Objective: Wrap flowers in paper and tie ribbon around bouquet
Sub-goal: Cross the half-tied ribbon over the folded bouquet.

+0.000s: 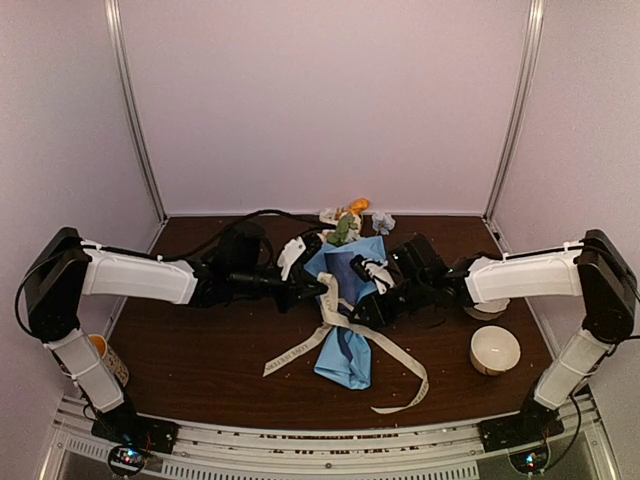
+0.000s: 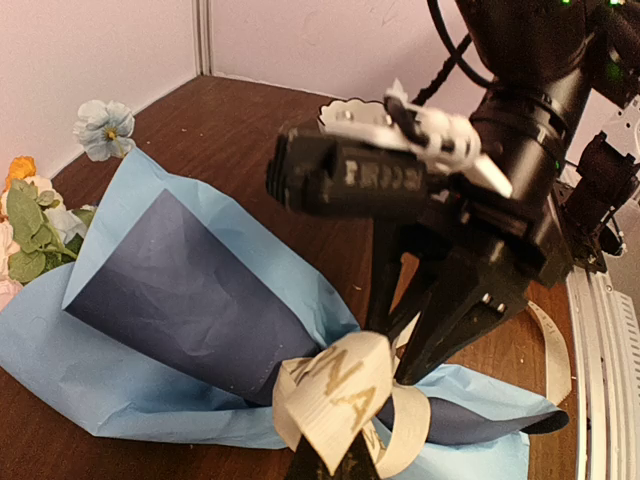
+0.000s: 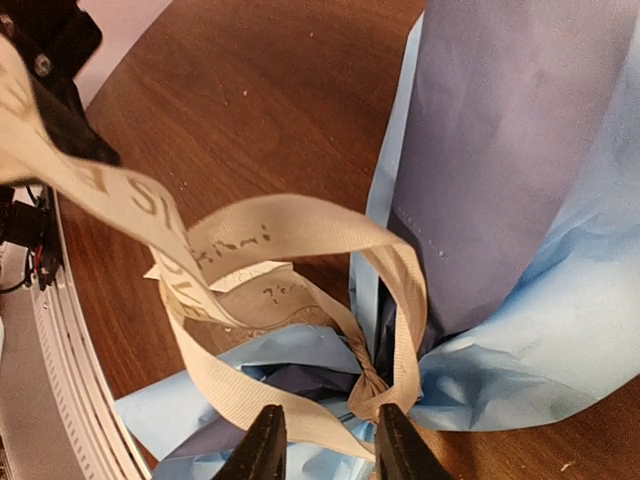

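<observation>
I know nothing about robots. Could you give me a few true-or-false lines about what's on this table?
1. The ribbon goes around the bouquet at its narrow part. True.
2. The flowers poke out toward the robot's bases. False: they poke out at the far end.
3. The right claw is clamped shut. False: its fingers stand apart, by the ribbon's knot.
4. A white bowl sits on the table, right of the bouquet. True.
5. The left claw grips a ribbon strand. True.

A dark brown wooden table point(image 1: 200, 350) stands in a booth with plain pale lilac walls point(image 1: 320, 100). Slim metal posts point(image 1: 135, 110) run up its back corners; the light is soft, even.
</observation>
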Tool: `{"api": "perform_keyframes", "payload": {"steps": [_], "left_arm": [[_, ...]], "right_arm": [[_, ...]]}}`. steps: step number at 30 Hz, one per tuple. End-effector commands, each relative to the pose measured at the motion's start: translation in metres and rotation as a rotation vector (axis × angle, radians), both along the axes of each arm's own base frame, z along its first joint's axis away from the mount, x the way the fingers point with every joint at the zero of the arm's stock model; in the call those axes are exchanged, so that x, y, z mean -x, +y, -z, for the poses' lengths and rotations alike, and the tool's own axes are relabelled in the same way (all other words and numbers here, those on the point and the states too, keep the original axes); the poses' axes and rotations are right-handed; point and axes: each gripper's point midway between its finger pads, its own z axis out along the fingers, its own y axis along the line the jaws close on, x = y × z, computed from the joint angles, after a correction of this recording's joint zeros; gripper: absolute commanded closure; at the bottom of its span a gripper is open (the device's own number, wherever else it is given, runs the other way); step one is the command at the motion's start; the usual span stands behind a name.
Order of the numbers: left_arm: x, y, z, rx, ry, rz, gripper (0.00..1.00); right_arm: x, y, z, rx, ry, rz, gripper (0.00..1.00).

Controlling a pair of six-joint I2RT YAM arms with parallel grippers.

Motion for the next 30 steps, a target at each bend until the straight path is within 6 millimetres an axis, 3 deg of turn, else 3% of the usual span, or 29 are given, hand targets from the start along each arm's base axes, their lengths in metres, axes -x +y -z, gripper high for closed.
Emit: {"api": "perform_keyframes", "payload": {"steps": [1, 6, 10, 24, 30], "left_arm": [[0.005, 0.000, -0.021, 0.049, -0.074, 0.034, 1.00], [0.007, 0.000, -0.025, 0.052, -0.096, 0.037, 1.00], [0.007, 0.000, -0.027, 0.055, -0.098, 0.039, 1.00], [0.006, 0.000, -0.023, 0.044, -0.089, 0.035, 1.00], [0.006, 0.000, -0.021, 0.041, -0.086, 0.035, 1.00]], "right_arm": [[-0.020, -0.003, -0.051, -0.095, -0.072, 0.014, 0.64], [-0.037, 0.002, -0.054, -0.061, -0.082, -0.014, 0.63], [-0.041, 0.009, -0.040, -0.025, -0.040, -0.038, 0.63], [-0.038, 0.013, 0.002, 0.076, -0.013, -0.041, 0.63], [-0.034, 0.013, 0.009, 0.094, -0.003, -0.049, 0.67]]}}
